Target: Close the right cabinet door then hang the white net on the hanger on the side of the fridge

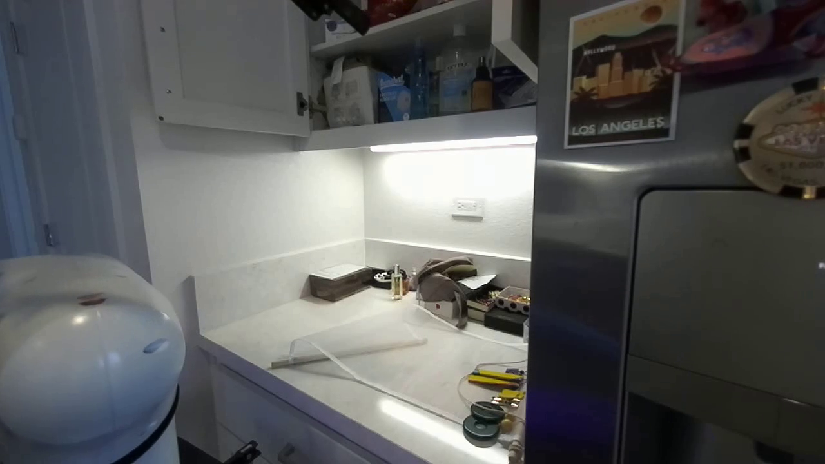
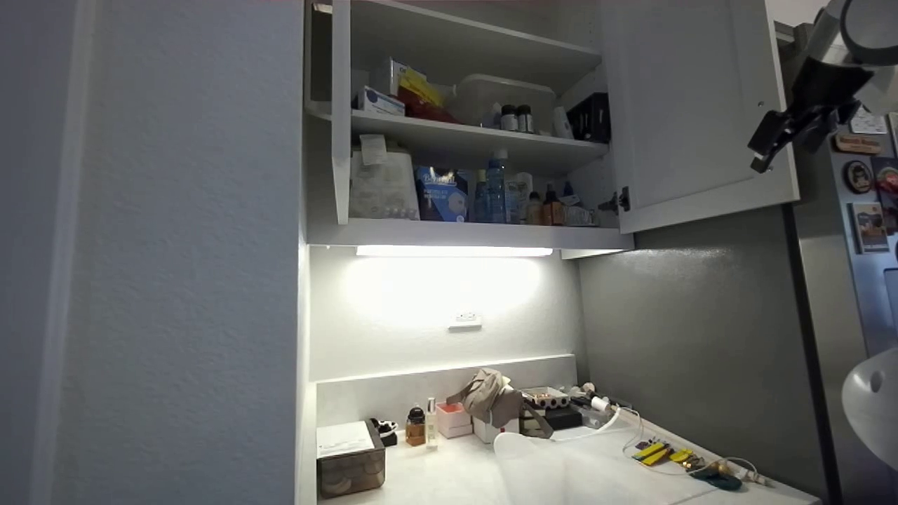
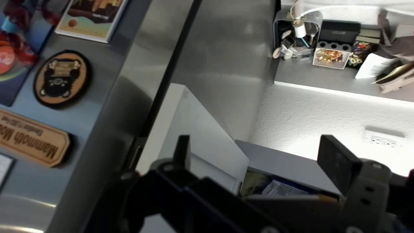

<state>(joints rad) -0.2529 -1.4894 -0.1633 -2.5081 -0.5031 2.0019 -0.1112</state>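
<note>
The right cabinet door (image 2: 694, 105) stands open as a white panel in an exterior view, beside the grey fridge side (image 2: 694, 330). Only its edge (image 1: 512, 32) shows in an exterior view. The wrist view shows its inner face (image 3: 207, 126) behind the left finger. My gripper (image 2: 789, 144) is in front of this door; contact cannot be told. In the wrist view the fingers (image 3: 255, 152) are wide apart with nothing between them. The white net (image 1: 367, 328) lies spread on the counter with a pale rod, and also shows in an exterior view (image 2: 561, 466). I cannot make out a hanger.
The left cabinet door (image 1: 232, 64) is open too. Bottles and boxes fill the cabinet shelves (image 2: 477, 126). On the counter are a brown box (image 2: 351, 459), a grey cloth item (image 1: 445, 287), yellow-handled tools (image 1: 496, 377) and cords. Magnets and a picture card (image 1: 622, 71) are on the fridge front.
</note>
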